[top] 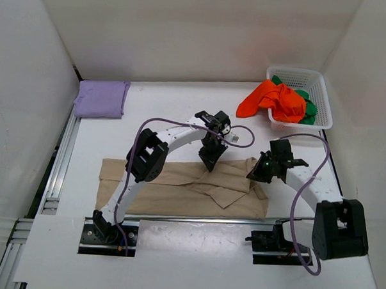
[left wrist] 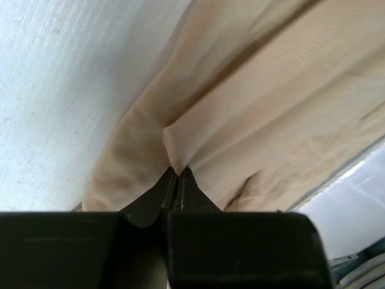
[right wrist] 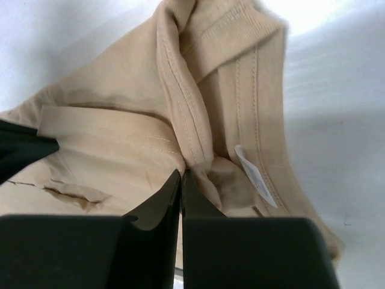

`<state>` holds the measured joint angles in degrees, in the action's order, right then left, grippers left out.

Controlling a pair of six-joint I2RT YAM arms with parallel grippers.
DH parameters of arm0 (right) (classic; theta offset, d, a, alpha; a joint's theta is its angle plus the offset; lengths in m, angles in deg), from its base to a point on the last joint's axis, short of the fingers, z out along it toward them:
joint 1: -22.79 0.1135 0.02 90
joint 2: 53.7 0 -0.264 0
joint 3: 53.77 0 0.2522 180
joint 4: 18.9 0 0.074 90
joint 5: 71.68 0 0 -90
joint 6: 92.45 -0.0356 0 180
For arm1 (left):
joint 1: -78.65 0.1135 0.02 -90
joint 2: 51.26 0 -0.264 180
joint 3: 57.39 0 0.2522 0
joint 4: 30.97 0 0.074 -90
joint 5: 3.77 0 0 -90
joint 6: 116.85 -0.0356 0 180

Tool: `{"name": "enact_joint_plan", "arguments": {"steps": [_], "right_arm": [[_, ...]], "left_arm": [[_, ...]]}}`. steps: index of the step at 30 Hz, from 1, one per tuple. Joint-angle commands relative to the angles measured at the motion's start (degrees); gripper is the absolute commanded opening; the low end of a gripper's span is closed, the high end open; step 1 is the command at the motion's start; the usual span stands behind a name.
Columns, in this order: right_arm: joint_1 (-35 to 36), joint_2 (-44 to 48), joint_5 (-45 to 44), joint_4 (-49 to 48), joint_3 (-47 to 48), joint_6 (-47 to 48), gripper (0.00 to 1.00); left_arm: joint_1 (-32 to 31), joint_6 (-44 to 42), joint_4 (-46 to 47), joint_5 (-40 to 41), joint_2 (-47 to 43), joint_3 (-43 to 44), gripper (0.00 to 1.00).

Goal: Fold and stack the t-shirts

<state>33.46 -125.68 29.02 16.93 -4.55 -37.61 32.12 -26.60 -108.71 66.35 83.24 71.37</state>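
beige t-shirt (top: 172,182) mid-fold: left hand (left wrist: 178,183) and right hand (right wrist: 181,180) both clenched on its cloth; next, open both hands and release it.

White flat table top (top: 169,111) noted, enclosed by white walls at far side and both flanks. Lavender purple cloth t-shirt (top: 101,98) found folded into neat rectangle at far left corner, flat on surface. Beige tan cloth t-shirt (top: 178,188) laid across near centre, long side running left to right, partly folded, creased and bunched toward right end. White plastic mesh basket (top: 301,77) set at far right corner. Bright orange-red cloth t-shirt (top: 272,100) seen draped over basket's left rim, lower part resting on table. Lavender and beige items well apart.
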Motion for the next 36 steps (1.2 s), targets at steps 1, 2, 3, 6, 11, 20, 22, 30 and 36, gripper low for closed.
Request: {"name": "enact_joint_plan", "arguments": {"steps": [1, 2, 3, 6, 11, 20, 22, 30, 36], "right_arm": [[0.4, 4.48, -2.52, -5.97, -2.75, 2.1, 0.0], [0.92, 6.49, -2.53, -6.59, -3.38, 2.11, 0.0], [1.45, 7.64, -3.05, -7.9, -4.17, 3.07, 0.0], [2.07, 12.21, -5.07, -10.36, -7.68, 3.78, 0.0], [2.07, 13.55, -6.92, -13.01, -10.77, 2.55, 0.0], [2.07, 5.36, -7.45, -15.03, -7.95, 4.22, 0.04], [2.07, 4.67, -8.06, -15.56, -7.43, 4.74, 0.06], [2.07, 4.22, -8.41, -12.49, -6.9, 5.98, 0.37], [2.07, 11.77, -15.61, -3.89, -3.39, 5.02, 0.39]], "left_arm": [[-0.24, -0.25, 1.32, 3.87, -7.21, -1.96, 0.1], [-0.76, -0.25, 2.97, 4.58, -8.36, -3.8, 0.1], [-0.76, -0.25, 3.6, 5.19, -9.5, -4.78, 0.1], [-1.29, -0.25, 5.62, 5.82, -12.67, -7.94, 0.1], [-2.43, -0.25, 6.33, 7.31, -11.37, -9.27, 0.1], [-2.96, -0.25, 6.33, 9.94, -9.34, -8.65, 0.1], [-2.96, -0.25, 6.33, 9.95, -8.81, -8.65, 0.1], [-2.96, -0.25, 6.33, 10.47, -8.2, -8.13, 0.36], [-2.96, -0.25, 5.8, 16.87, -12.93, -8.73, 0.51]]}}
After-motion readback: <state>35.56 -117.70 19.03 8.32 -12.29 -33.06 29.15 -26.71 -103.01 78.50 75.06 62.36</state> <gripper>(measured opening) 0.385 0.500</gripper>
